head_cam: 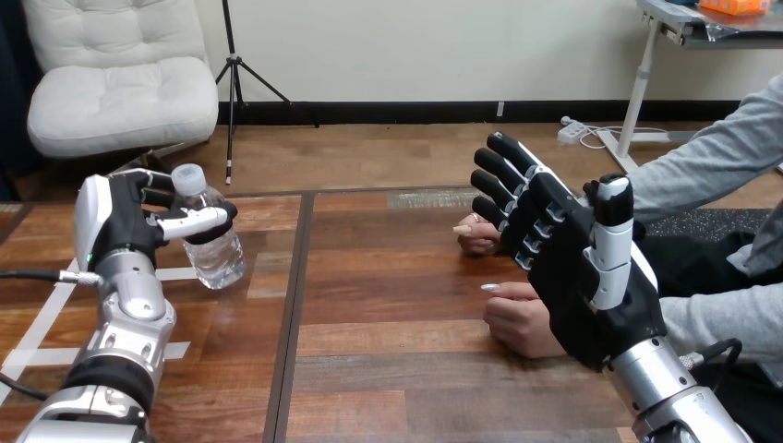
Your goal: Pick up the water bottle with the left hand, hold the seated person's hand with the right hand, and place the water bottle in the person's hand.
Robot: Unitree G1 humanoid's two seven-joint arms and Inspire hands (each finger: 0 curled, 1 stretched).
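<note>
A clear plastic water bottle (211,240) with a white cap stands upright on the table's left part. My left hand (138,217) is curled round its upper half, thumb across the front. My right hand (563,249) is raised at the right with its fingers straight and spread, palm toward me. Behind it rest the person's two hands: one (477,235) further away, one (519,316) nearer and partly covered by my palm. I cannot tell whether my right hand touches either of them.
The person's grey sleeves (716,318) come in from the right edge. White tape strips (46,323) mark the table at the left. A dark seam (297,305) runs down the wooden table between the bottle and the person's hands.
</note>
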